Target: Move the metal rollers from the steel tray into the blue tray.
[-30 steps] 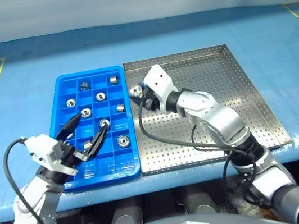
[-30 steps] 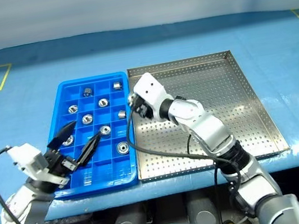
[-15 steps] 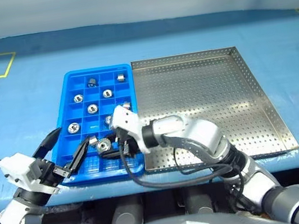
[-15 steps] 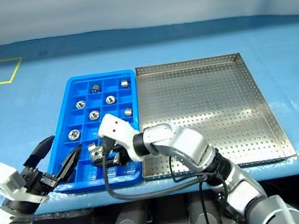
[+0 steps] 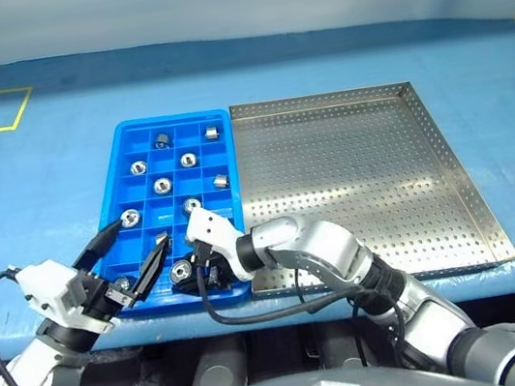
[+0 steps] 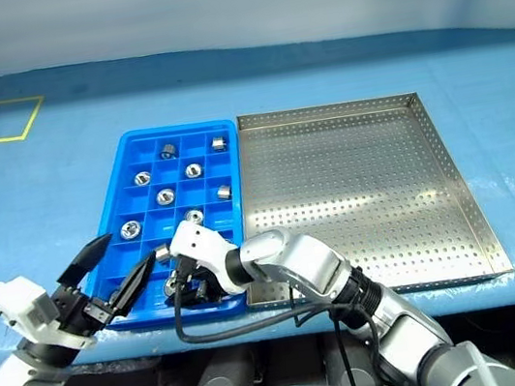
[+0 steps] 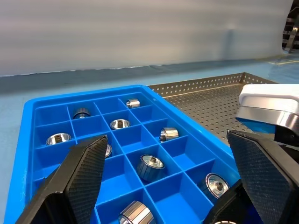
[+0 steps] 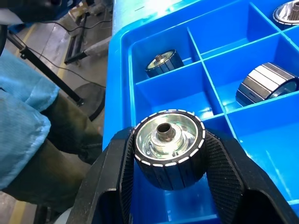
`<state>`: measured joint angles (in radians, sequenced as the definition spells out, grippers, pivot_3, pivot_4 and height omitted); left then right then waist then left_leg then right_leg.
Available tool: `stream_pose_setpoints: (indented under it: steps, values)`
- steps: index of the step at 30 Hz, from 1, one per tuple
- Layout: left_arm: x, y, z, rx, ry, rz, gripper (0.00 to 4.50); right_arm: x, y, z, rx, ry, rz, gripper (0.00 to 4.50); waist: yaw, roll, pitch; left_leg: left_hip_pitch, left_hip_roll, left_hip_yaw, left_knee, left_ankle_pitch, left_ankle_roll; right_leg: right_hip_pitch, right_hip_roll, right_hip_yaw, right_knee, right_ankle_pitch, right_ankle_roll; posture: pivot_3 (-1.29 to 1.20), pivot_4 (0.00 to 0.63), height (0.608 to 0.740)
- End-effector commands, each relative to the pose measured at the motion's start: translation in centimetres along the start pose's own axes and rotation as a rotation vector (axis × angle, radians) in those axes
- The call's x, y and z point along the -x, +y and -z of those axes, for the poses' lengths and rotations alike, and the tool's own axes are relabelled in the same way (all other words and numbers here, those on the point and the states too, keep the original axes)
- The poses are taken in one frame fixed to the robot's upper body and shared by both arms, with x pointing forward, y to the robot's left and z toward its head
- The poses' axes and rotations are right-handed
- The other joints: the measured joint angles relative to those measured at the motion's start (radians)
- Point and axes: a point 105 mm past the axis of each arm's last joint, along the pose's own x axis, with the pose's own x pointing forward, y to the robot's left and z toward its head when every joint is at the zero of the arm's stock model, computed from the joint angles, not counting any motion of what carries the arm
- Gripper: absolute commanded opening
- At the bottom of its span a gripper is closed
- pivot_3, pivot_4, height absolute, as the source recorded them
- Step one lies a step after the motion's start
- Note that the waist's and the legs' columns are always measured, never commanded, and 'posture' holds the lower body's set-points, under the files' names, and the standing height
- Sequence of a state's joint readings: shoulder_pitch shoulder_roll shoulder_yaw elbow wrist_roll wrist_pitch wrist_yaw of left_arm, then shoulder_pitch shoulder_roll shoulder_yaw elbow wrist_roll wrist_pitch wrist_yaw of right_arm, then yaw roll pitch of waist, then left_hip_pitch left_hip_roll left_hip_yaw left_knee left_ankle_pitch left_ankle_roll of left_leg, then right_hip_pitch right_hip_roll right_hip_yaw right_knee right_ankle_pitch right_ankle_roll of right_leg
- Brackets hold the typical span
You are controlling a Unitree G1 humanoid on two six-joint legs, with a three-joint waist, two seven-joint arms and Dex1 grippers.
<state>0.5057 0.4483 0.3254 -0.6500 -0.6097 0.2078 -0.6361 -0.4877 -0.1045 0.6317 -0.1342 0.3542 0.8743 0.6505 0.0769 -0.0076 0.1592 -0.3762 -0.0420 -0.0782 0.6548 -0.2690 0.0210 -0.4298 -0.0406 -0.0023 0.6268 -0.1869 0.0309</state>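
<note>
The right gripper point(image 8: 169, 161) hangs over the near row of the bright blue gridded plastic tray point(image 5: 124, 143), lower left of frame, evidently lining up a free cell. Its black fingers point(image 8: 223, 163) clamp one ribbed silver metal roller point(image 8: 168, 148). The left gripper point(image 5: 131, 260) waits alongside, fingers spread wide, empty. The perforated steel tray point(image 5: 449, 163) lies bare.

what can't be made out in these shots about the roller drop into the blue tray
- Which cell of the bright blue gridded plastic tray lies under the shiny grooved metal roller held by the right gripper: in the head views the white wrist housing covers it; the right wrist view is cut off by its lower edge.
- Near row of cells: left wrist view, blocked by the open left gripper's black fingers.
</note>
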Motion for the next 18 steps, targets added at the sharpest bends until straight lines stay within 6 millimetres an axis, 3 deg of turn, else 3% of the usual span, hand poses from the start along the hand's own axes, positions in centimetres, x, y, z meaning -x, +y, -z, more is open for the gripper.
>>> stream_pose_setpoints:
  steps: [1, 5, 9, 13, 18]
  values:
    - [-0.1, -1.1, -0.1, 0.007, 0.029, 0.082, 4.50, 0.4, -1.0, 0.4, -0.036, -0.001, 0.039, 2.89, 0.000, -0.001, 0.000, 0.000, 0.000, 0.000, 0.000, 0.000, 0.000, 0.000, 0.000, 0.000, 0.000, 0.000, 0.000, 0.22, 0.150, 0.740]
    - [0.0, -1.5, 0.4, 0.016, 0.078, 0.129, 4.50, 0.8, -1.4, 0.4, -0.040, -0.011, 0.059, 4.18, -0.005, 0.000, 0.000, 0.001, 0.000, 0.000, 0.000, 0.000, 0.000, 0.000, 0.000, 0.000, 0.000, 0.000, 0.000, 0.20, 0.150, 0.740]
    - [-0.4, -1.7, 0.5, 0.016, 0.088, 0.157, 4.50, 2.5, -2.2, -0.7, -0.027, -0.076, 0.115, 4.18, -0.001, 0.001, 0.000, 0.001, 0.000, -0.002, 0.001, 0.001, -0.001, 0.001, 0.000, -0.001, 0.001, 0.000, 0.000, 0.18, 0.150, 0.740]
    - [-1.3, -1.6, -0.1, 0.001, 0.054, 0.171, 4.50, 5.4, -3.1, -2.4, 0.004, -0.197, 0.221, 4.18, -0.001, 0.000, 0.000, 0.000, 0.000, -0.003, 0.004, 0.001, -0.001, 0.001, 0.000, -0.002, 0.001, 0.000, 0.001, 0.16, 0.150, 0.740]
    - [-2.8, -0.6, -1.1, -0.048, -0.003, 0.150, 4.50, 11.3, -4.4, -3.2, 0.138, -0.366, 0.480, 4.18, -0.012, 0.000, 0.000, -0.001, 0.000, -0.002, 0.002, 0.000, -0.001, 0.000, 0.000, -0.002, 0.000, 0.000, 0.001, 0.11, 0.150, 0.740]
